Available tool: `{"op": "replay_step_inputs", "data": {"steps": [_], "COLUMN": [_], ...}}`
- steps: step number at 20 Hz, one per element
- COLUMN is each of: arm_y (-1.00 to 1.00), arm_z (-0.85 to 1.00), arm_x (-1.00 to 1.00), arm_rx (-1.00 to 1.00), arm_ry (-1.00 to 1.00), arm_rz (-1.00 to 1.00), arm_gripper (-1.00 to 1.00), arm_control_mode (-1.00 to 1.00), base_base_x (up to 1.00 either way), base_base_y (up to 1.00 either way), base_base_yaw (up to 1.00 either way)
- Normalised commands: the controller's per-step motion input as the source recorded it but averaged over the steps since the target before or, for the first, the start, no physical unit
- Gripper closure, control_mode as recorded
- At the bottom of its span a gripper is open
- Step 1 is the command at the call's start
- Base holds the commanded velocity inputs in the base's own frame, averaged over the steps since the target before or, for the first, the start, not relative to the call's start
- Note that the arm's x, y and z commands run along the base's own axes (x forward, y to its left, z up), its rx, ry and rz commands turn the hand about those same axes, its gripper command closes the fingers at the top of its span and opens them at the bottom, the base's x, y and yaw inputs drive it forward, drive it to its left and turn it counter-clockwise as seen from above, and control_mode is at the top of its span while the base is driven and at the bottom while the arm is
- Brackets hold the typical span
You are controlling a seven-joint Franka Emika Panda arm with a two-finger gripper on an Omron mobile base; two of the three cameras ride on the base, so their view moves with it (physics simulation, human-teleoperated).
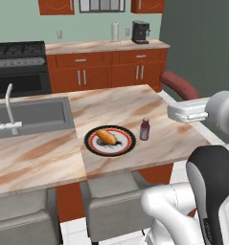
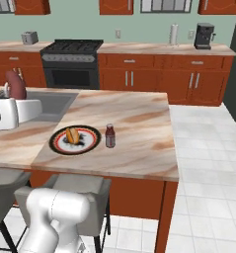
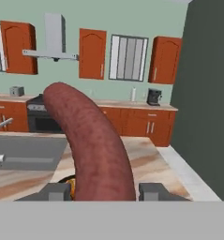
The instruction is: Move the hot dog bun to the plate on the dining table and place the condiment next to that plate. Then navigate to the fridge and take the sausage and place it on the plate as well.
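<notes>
Nearing the end: one tabletop (image 1: 135,103) is carrying one plate (image 1: 128,143) near its front edge, one bun (image 1: 106,137) is lying on it, one bottle (image 1: 144,129) is standing just beside. One gripper (image 3: 104,191) is clenching one sausage (image 3: 92,145), not yet plated.

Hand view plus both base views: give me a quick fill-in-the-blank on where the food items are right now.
1. The hot dog bun lies on the ____.
2. The condiment stands upright on the dining table, ____ the plate.
3. The pincer is closed on the ____.
4. The sink is set into the ____.

Missing words: plate; beside; sausage; dining table
</notes>
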Motion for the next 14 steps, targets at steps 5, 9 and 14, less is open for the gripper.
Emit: {"op": "replay_step_inputs", "data": {"steps": [5,9,14], "arm_y": [0.07,0.24,0.38], "arm_z": [-0.24,-0.71,-0.87], "arm_x": [0.8,1.0,0.71], "arm_rx": [0.0,0.0,-0.02], "arm_ry": [0.5,0.75,0.61], "arm_rz": [0.0,-0.01,-0.06], "arm_gripper": [1.0,1.0,1.0], "arm_control_mode": [-1.0,-1.0,-1.0], "base_base_x": [0.2,0.0,0.0], "base_base_y": [0.0,0.0,0.0], "base_base_yaw": [0.01,0.0,0.0]}}
